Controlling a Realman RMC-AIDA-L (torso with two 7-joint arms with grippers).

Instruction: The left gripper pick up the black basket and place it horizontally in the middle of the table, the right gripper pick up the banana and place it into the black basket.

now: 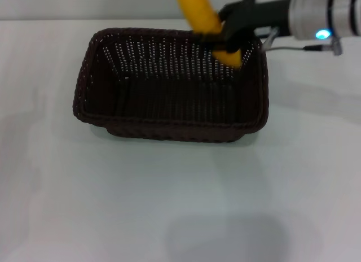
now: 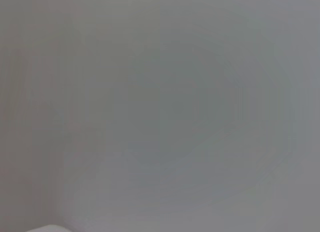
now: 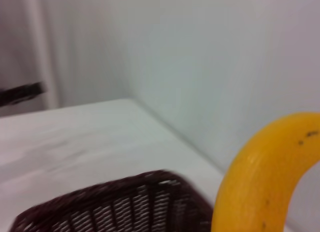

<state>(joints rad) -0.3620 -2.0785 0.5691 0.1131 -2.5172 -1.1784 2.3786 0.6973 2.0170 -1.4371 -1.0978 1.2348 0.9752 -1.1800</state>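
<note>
- Banana (image 1: pixel 204 16) sits clamped between the fingers of my right gripper (image 1: pixel 224 37), held in the air over the far right corner of the black basket (image 1: pixel 169 123); its upper end runs out of the head view, its lower tip hangs just inside the far rim.
- The black basket lies lengthwise across the far part of the table (image 1: pixel 169 205), opening up, nothing inside it.
- My right arm reaches in from the right side, above the tabletop.
- My right wrist view shows the banana's curved yellow body (image 3: pixel 260 182) close up, with a corner of the basket (image 3: pixel 125 204) below it.
- My left gripper appears only at the left edge of the right wrist view; its wrist camera shows only blank grey.
</note>
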